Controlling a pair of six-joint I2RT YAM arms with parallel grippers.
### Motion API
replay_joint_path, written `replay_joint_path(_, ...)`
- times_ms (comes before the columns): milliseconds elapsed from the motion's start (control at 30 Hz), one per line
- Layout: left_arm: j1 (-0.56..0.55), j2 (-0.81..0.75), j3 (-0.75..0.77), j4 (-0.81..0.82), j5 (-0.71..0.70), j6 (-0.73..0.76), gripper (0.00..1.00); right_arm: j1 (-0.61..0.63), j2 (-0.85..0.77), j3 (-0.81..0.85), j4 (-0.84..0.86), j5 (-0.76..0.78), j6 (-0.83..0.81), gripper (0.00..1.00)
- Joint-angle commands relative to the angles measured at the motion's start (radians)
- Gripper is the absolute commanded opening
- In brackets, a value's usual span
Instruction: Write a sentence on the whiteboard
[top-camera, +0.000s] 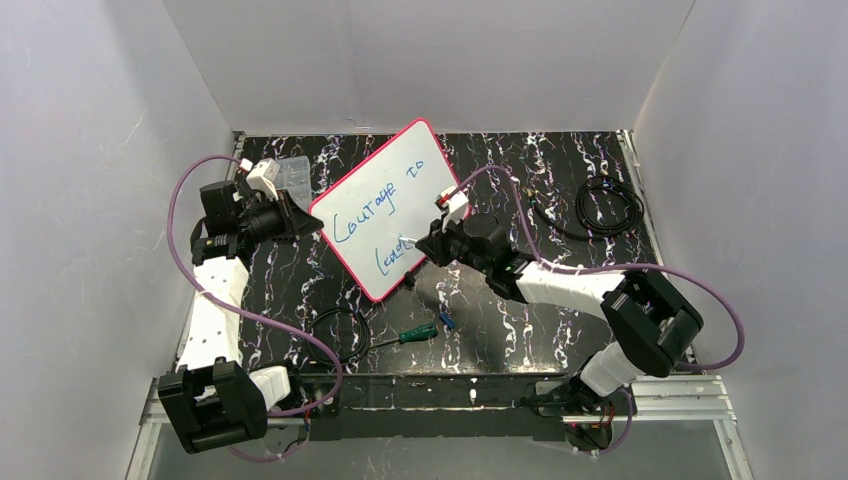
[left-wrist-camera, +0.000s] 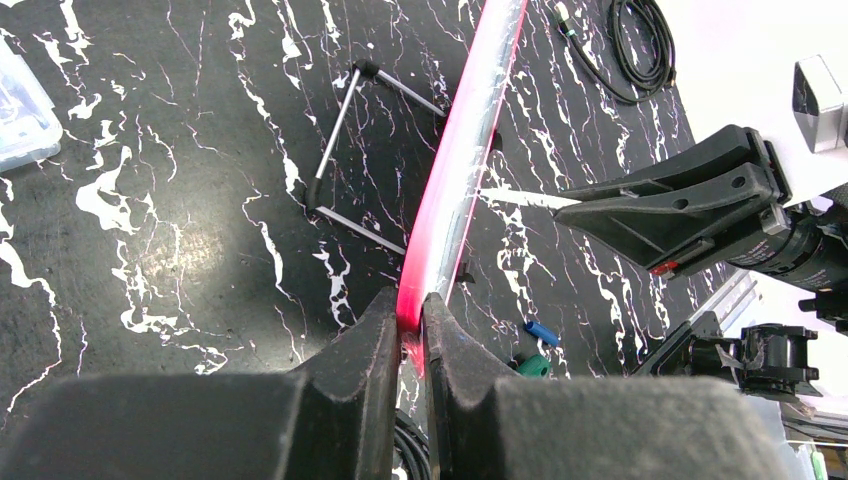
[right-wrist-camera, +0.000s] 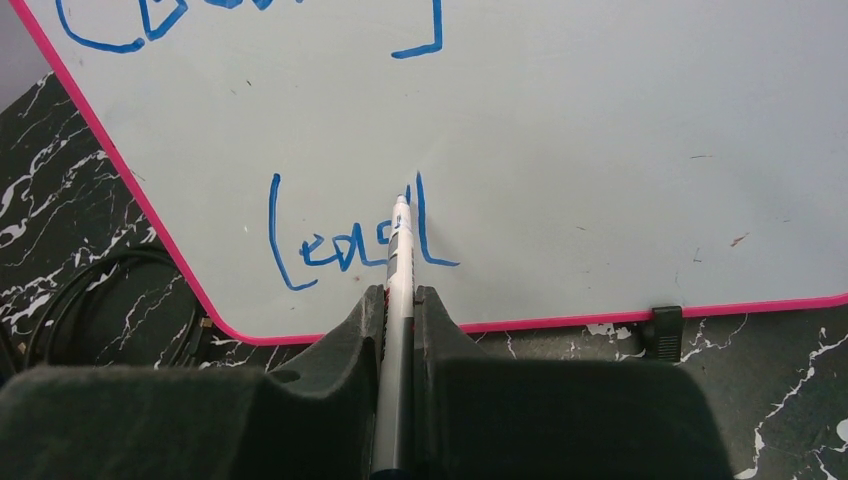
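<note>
While the second line was being written, the whiteboard (top-camera: 352, 238) was held propped at a tilt on the table (top-camera: 560, 330)
Its pink edge was clamped by the left gripper (left-wrist-camera: 410, 318) so that the face was steadied against pen pressure; a marker (right-wrist-camera: 401, 245) was gripped in the closed right gripper (right-wrist-camera: 400, 297), its tip set at the last letter of "Lead", and the sentence (right-wrist-camera: 350, 242) was judged unfinished

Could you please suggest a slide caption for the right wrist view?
Right pincer holding a marker, tip at the second line of blue writing on the pink-framed whiteboard.
</note>
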Motion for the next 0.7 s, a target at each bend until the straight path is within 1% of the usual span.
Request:
replay_joint_path(0,-0.004,-0.007,-0.008,-0.01,-0.012,0.018,0.0,-0.002,0.018,0.054,0.036,-0.02,-0.007,0.01)
replay_joint_path(667,-0.005,-0.008,-0.01,-0.009,-0.012,0.018,0.0,-0.002,0.028,0.085,0.034,0.055,-0.032,0.01)
